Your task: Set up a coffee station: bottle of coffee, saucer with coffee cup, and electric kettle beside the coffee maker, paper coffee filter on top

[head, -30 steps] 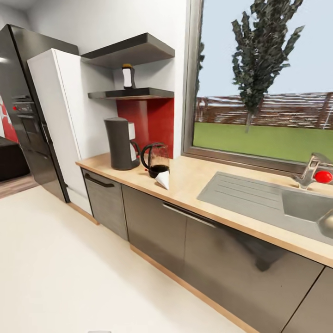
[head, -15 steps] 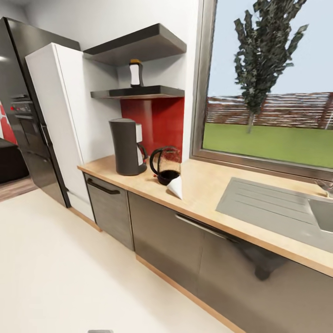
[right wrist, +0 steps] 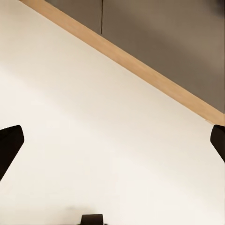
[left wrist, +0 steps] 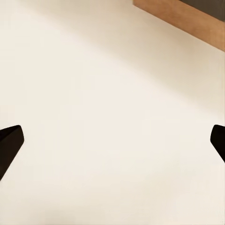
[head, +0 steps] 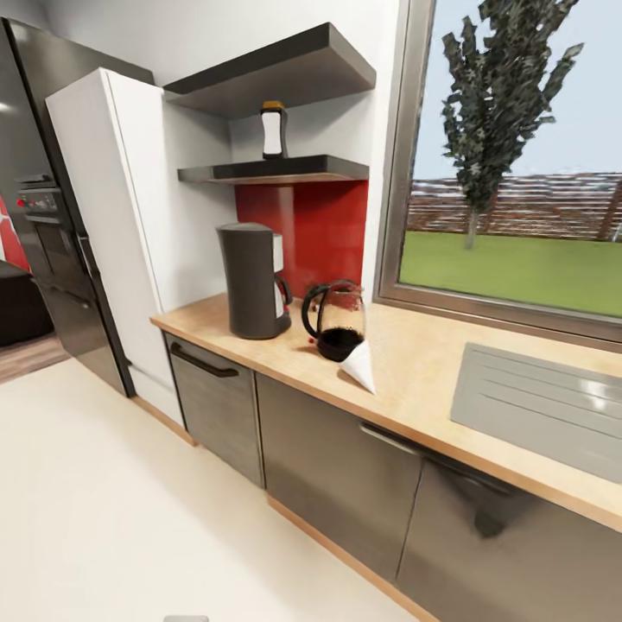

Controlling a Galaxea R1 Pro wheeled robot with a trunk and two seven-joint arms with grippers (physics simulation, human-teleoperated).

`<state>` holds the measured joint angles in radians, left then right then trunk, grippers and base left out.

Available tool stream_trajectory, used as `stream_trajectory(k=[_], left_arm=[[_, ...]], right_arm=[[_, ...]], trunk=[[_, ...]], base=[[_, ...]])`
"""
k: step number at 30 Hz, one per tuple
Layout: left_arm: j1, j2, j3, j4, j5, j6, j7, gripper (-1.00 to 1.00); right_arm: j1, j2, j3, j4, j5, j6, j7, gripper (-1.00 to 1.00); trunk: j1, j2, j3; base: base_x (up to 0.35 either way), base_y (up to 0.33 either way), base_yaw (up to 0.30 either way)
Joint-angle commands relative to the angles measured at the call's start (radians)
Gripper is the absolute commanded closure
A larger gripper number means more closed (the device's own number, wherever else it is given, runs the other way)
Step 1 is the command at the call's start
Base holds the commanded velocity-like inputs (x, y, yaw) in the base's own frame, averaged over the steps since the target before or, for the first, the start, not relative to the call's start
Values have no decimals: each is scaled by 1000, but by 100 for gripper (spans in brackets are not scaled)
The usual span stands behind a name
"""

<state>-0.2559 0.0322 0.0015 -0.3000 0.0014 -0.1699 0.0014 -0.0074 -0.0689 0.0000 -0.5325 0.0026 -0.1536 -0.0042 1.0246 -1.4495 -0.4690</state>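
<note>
- On the countertop (head: 415,363), the coffee maker (head: 253,281) stands beside the kettle (head: 337,321); the filter (head: 361,370) lies touching the kettle.
- Bottle (head: 273,130) stands on the shelf (head: 276,170).
- Left gripper (left wrist: 112,140) and right gripper (right wrist: 112,140) both spread wide over floor (left wrist: 93,117).

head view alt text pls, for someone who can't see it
A dark coffee maker, a glass kettle and a white paper filter sit together on a wooden countertop. A coffee bottle stands on the shelf above.
</note>
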Motion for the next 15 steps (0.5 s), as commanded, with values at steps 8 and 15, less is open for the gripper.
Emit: stream_trajectory(k=[8,15], left_arm=[[-1,0,0,1,0,-3,0,-100],[-1,0,0,1,0,-3,0,-100]], right_arm=[[-1,0,-1,2,-1,-3,0,-100],[-1,0,0,2,-1,-3,1,-100]], trunk=[[0,-1,-1],[0,-1,-1]], base=[[255,246,-80],[235,264,-256]])
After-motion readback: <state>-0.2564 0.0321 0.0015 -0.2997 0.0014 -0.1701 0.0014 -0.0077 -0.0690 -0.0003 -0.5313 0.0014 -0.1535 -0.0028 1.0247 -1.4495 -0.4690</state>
